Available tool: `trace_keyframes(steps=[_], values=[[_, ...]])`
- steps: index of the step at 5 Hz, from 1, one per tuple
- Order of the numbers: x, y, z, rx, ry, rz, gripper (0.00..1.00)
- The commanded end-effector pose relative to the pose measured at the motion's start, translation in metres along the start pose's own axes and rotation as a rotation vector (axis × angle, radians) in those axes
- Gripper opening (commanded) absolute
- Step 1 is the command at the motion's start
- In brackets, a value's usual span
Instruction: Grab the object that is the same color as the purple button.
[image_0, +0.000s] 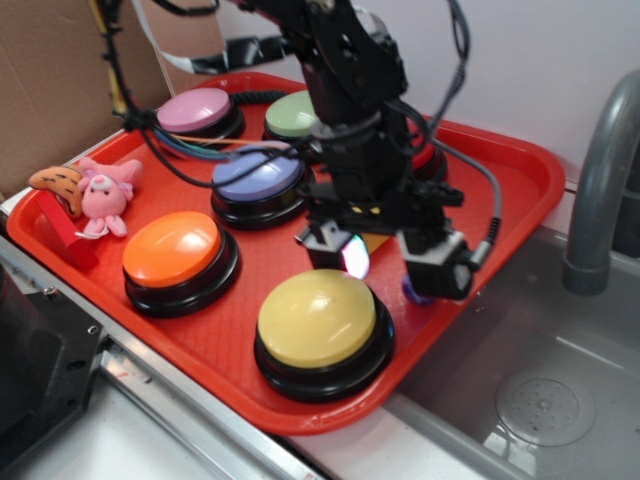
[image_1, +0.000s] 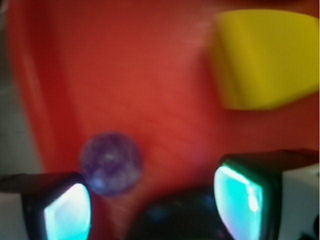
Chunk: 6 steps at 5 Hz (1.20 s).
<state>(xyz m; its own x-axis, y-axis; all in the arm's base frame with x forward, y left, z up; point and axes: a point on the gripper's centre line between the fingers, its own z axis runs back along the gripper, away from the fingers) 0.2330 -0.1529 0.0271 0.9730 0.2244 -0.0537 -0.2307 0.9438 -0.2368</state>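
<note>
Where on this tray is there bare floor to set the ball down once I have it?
Bare red tray floor lies by the right rim, beyond the pincer. A narrower strip runs between the orange button and the yellow button. In the wrist view, open floor separates the purple ball from the yellow wedge. The back, around the purple button, is crowded.

glossy marbled ball (image_1: 110, 162), smooth plastic tray (image_0: 500, 190)

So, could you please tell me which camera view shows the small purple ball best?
The wrist view: the ball lies whole on the red tray, just ahead of the open hand, nearer one finger. In the exterior view only a purple sliver peeks from behind the hand's camera block.
</note>
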Motion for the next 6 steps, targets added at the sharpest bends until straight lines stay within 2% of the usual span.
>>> trace_keyframes(steps=[1, 2, 3, 4, 5, 6], values=[[0.009, -0.008, -0.001, -0.064, -0.041, -0.047, 1.00], [0.010, -0.007, -0.003, -0.059, -0.059, -0.050, 0.19], [0.010, -0.006, -0.002, -0.086, -0.068, -0.054, 0.06], [0.012, -0.006, -0.003, -0.134, -0.088, -0.084, 0.01], [0.012, -0.005, 0.004, -0.101, -0.082, -0.101, 0.00], [0.015, 0.005, 0.044, 0.039, -0.077, -0.142, 0.00]])
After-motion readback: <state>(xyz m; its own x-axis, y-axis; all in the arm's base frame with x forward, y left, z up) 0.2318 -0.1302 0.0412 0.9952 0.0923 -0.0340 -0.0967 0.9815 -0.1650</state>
